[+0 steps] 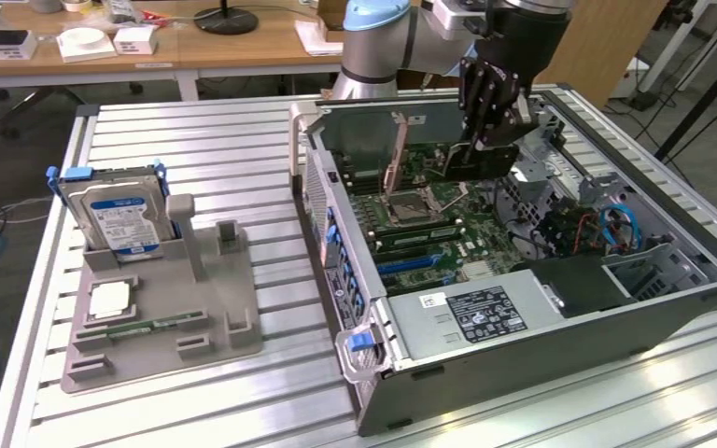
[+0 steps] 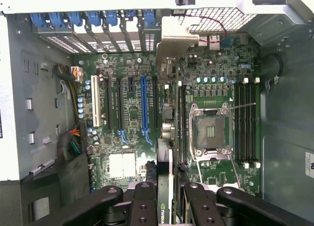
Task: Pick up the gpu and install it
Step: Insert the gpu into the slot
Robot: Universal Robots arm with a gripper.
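The gpu [image 1: 476, 164], a black card, hangs on edge inside the open computer case [image 1: 333, 233], just above the green motherboard [image 1: 428, 233]. My gripper [image 1: 484, 140] is shut on the card's upper edge. In the wrist view the gpu [image 2: 164, 152] appears edge-on between my black fingers [image 2: 143, 206], with its silver bracket [image 2: 175, 37] towards the case's slotted rear wall. The card hovers between the blue expansion slot [image 2: 143, 106] and the CPU socket [image 2: 212, 130], roughly over a black slot beside the blue one. Whether it touches the board I cannot tell.
On the exterior view's left a grey fixture [image 1: 209, 327] holds a silver hard drive [image 1: 116, 217] with a blue label, a green memory stick [image 1: 147, 327] and a small white chip [image 1: 109, 301]. The power supply [image 1: 484, 313] and blue cables [image 1: 614, 229] sit inside the case.
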